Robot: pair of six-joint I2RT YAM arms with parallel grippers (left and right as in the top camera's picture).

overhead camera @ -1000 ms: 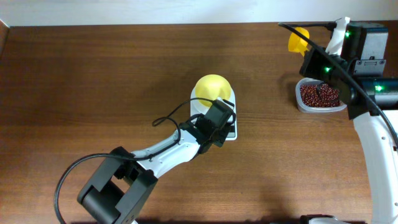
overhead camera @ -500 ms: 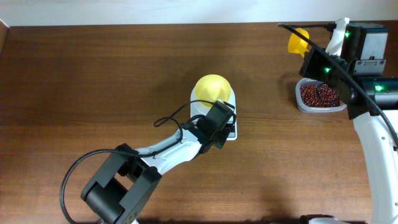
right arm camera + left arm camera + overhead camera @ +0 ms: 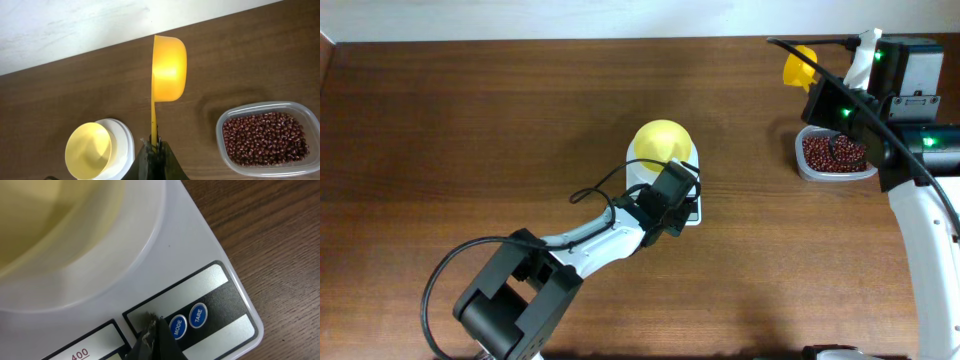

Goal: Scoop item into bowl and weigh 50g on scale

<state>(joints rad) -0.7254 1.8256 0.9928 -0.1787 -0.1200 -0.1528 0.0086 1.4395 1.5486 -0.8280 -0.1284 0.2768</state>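
The left arm [image 3: 590, 238] slants toward the scale [image 3: 210, 250]. The left gripper [image 3: 151, 330] has its fingers [image 3: 161, 344] closed together, tip at the scale's front panel. Well right of the scale, the right gripper [image 3: 155, 147] is clamped on a yellow scoop [image 3: 168, 70] by its handle.

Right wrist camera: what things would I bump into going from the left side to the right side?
First the small round pale yellow plastic bowl → yellow plastic scoop with a handle → clear plastic container holding small dark red-brown beans.
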